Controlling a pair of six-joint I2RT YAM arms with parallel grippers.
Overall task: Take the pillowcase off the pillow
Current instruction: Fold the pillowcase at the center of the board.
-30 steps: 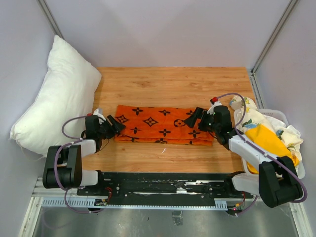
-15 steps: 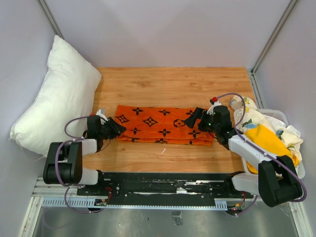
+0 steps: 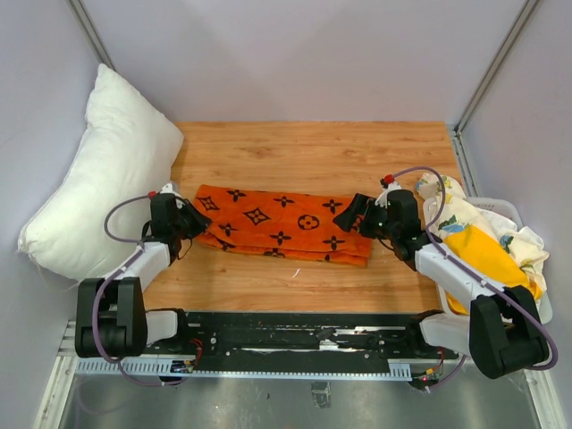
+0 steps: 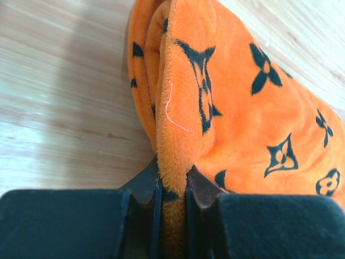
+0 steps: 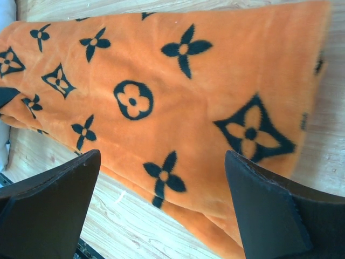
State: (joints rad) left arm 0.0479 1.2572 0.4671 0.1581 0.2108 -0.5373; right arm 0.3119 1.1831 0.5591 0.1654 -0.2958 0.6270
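Orange plush fabric is lying folded flat across the middle of the desk (image 3: 313,147). This is the pillowcase (image 3: 281,228), and it is sitting apart from the pillow (image 3: 107,188), which is leaning against the wall at 9 o'clock. Judged from this layout, the case is already lying off the pillow.

The left end effector (image 4: 172,181) is clamping a narrow fold at the 9 o'clock end of the pillowcase. The right end effector (image 5: 161,189) is standing released with its jaws wide. It is hovering over the 3 o'clock end and grasping nothing.

Hazards from this state:
- The pinch is taking a deep fold of the cloth, but a fast pull could still slip it free.
- The clamp is probably catching several layers, so lifting is likely to raise a bundle rather than spread the case.
- With the 3 o'clock end unrestrained, any pull toward 9 o'clock is likely to drag the whole case into the pillow.
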